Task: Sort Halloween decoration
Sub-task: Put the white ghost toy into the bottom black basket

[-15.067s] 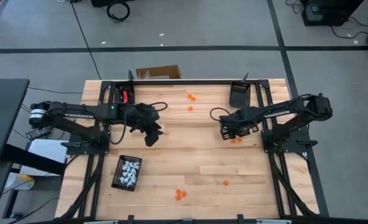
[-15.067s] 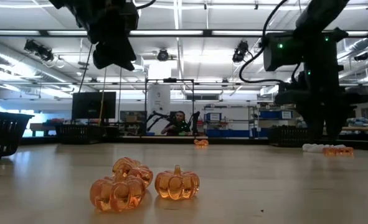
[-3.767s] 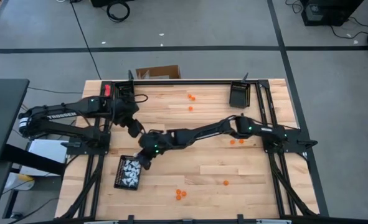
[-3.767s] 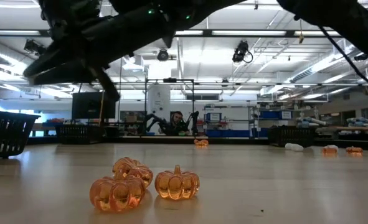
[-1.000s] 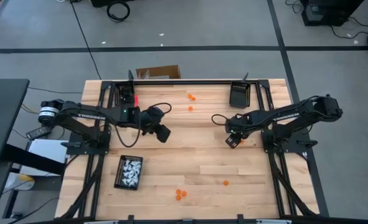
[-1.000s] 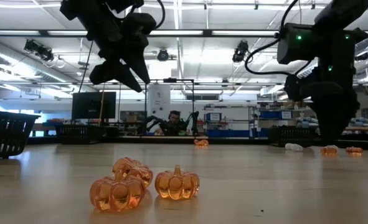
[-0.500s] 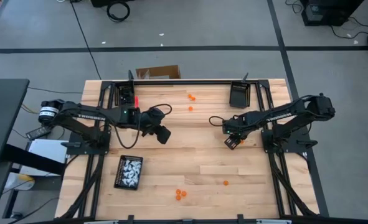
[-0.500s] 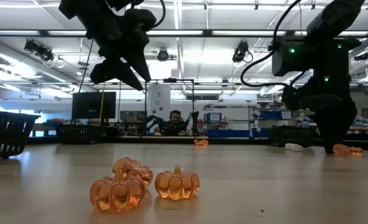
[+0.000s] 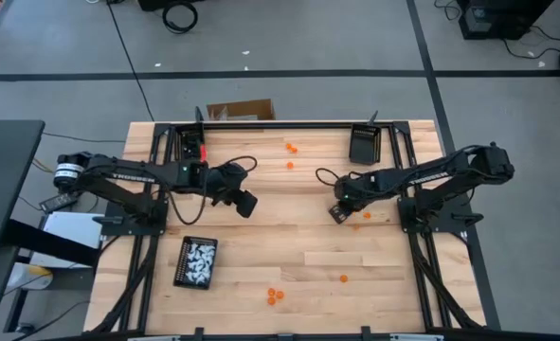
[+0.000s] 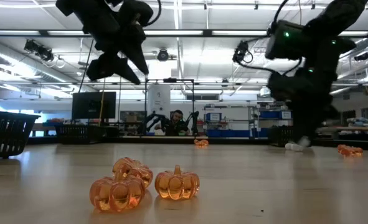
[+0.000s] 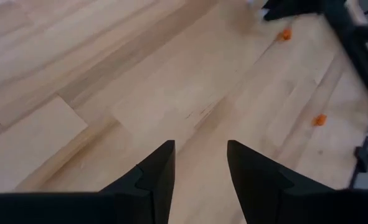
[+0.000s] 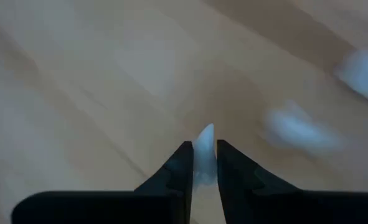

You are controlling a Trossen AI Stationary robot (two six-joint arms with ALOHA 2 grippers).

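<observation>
Sorting is being carried on: a white trinket (image 12: 203, 142) is being pinched between the fingers of the right end effector (image 12: 200, 163) low over the table (image 9: 289, 237). Left end effector (image 11: 199, 163) is being held open, empty, above the table. Carrying to the tray (image 9: 193, 262) of white pieces is probably being called for next.

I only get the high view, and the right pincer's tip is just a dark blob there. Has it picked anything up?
Observer: Yes. The right wrist view shows a white trinket pinched in the right pincer.
Operator: And the left pincer?
Observer: The left pincer is open, with only bare table showing between its fingers.
Operator: What are the orange specks at the bottom?
Observer: The low view shows three clear orange pumpkins, close together.
</observation>
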